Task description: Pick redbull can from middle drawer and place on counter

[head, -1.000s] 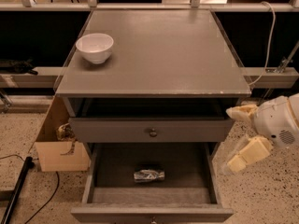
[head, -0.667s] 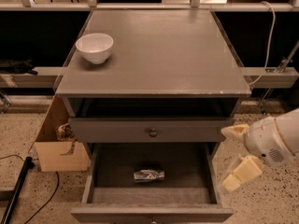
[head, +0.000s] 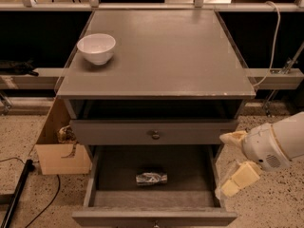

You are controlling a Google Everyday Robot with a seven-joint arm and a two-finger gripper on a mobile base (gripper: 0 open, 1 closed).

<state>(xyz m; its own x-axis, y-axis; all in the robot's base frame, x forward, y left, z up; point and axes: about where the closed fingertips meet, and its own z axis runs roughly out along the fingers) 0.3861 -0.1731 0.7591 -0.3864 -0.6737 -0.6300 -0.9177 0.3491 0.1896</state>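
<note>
The redbull can lies on its side on the grey floor of the middle drawer, which is pulled out at the bottom of the view. The counter is the flat grey cabinet top above it. My gripper is at the right, just outside the drawer's right wall and level with it. Its two cream fingers stand apart and hold nothing. The can is about a third of the view's width left of the gripper.
A white bowl stands on the counter's left front part. A shut drawer with a brass knob sits above the open one. A cardboard box stands on the floor at the left, with a black cable nearby.
My gripper has moved down and left, from beside the upper drawer to beside the open drawer's right wall. The can has not moved.
</note>
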